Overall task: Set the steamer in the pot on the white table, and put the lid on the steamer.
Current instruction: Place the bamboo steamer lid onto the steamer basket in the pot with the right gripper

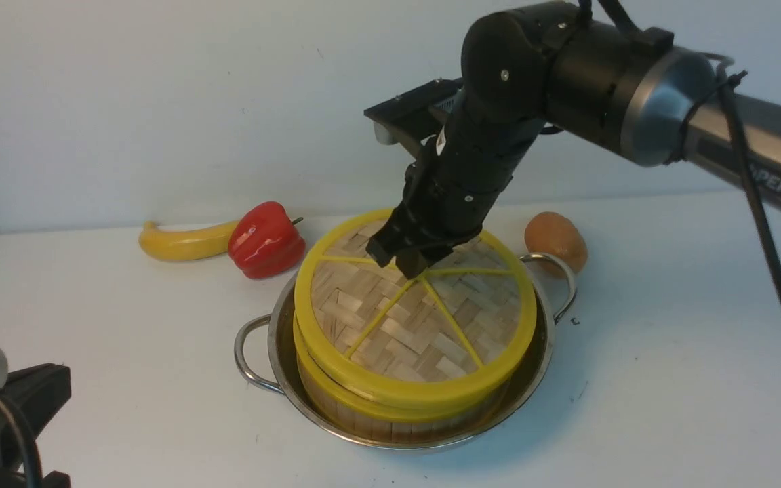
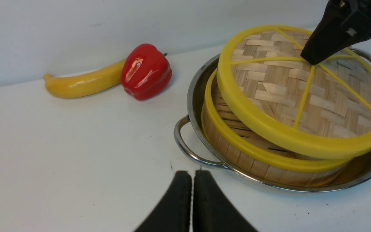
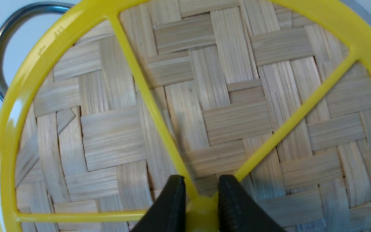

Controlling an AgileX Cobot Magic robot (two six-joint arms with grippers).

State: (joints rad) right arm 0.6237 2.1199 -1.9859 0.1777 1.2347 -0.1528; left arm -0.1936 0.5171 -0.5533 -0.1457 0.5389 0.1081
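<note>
The steamer (image 1: 390, 410) stands inside the shiny pot (image 1: 282, 366) on the white table (image 1: 126, 352). The woven lid (image 1: 404, 325) lies on the steamer, tilted and shifted so its near-left side sits above the steamer's rim, as the left wrist view (image 2: 288, 93) shows. My right gripper (image 1: 412, 261) is shut on the lid's yellow centre knob (image 3: 201, 209), its fingers (image 3: 172, 206) on either side of it. My left gripper (image 2: 192, 180) is shut and empty, high over the table's near-left side, well away from the pot. The dumplings are hidden under the lid.
A yellow banana (image 1: 184, 242) and a red bell pepper (image 1: 265, 239) lie behind the pot on the left. A brown round fruit (image 1: 555, 238) sits behind the pot's right handle. A pale wall closes the back of the table.
</note>
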